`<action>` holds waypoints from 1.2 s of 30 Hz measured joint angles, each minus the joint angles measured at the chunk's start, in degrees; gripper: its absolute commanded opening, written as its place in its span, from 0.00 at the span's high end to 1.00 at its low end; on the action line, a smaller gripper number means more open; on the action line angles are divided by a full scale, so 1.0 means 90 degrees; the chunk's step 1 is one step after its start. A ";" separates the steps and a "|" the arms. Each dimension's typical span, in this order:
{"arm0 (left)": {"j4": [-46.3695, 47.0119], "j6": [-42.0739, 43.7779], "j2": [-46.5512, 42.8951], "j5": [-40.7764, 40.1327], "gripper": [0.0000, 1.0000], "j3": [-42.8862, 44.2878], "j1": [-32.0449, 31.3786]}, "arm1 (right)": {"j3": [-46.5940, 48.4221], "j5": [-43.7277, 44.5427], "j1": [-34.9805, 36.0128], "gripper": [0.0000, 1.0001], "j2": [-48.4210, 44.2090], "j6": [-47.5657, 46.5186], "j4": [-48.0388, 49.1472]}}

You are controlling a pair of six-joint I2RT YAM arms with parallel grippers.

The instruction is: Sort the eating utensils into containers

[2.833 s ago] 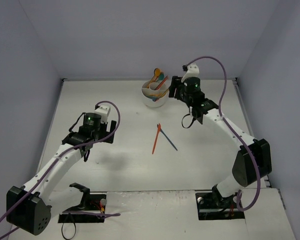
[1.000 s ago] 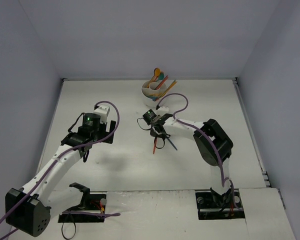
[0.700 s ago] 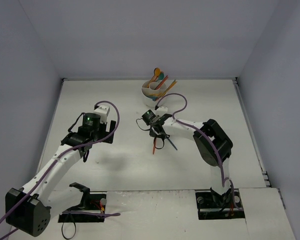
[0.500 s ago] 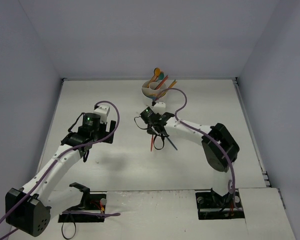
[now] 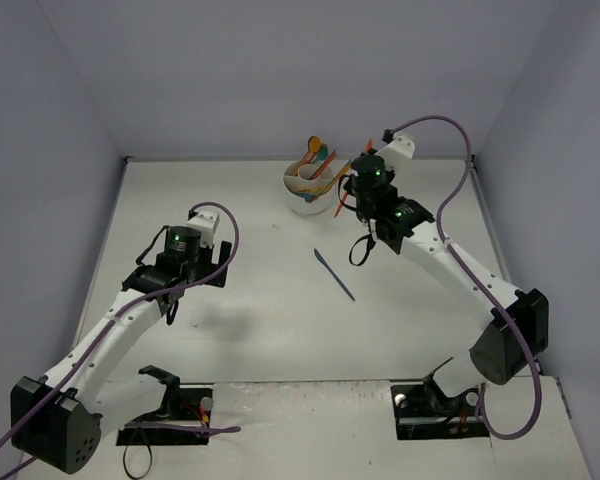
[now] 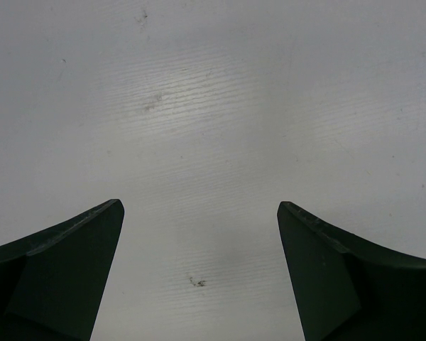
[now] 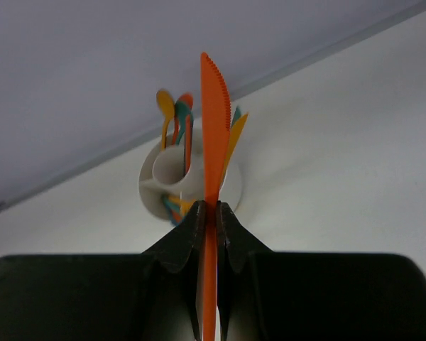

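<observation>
My right gripper [image 7: 211, 207] is shut on an orange serrated knife [image 7: 214, 121], whose blade points up and forward at the white divided cup [image 7: 150, 186]. In the top view this gripper [image 5: 346, 192] hovers just right of the cup [image 5: 302, 203] at the back of the table. The cup holds several orange, yellow and teal utensils [image 5: 318, 160]. One dark blue utensil [image 5: 334, 274] lies flat mid-table. My left gripper [image 6: 199, 213] is open over bare table, nothing between its fingers; in the top view it [image 5: 180, 275] sits at the left.
The white table [image 5: 250, 330] is walled on the back and both sides by pale blue panels [image 5: 280, 70]. A purple cable [image 5: 450, 140] loops above my right arm. A black stand [image 5: 165, 385] sits by the left base.
My right gripper lifted the orange knife off the middle of the table and carried it back beside the cup. The dark blue utensil stayed on the table. The left arm has not moved.
</observation>
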 measured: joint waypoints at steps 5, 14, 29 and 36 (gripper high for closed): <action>0.0006 0.0012 -0.0003 -0.0018 0.12 0.0000 0.0000 | -0.0873 0.0266 -0.0558 1.00 -0.0073 -0.0447 0.1764; 0.0155 0.0091 -0.0153 -0.0070 0.12 0.0000 0.0000 | -0.1374 -0.0404 -0.1340 1.00 0.1156 -0.0830 0.5005; 0.0153 0.0196 -0.0139 -0.0297 0.12 -0.0002 0.0000 | -0.0735 -0.1549 -0.1515 1.00 0.2979 -0.0966 0.6794; 0.0155 0.0221 -0.0126 -0.0313 0.12 -0.0002 0.0000 | -0.0601 -0.1763 -0.1515 1.00 0.3153 -0.0798 0.7277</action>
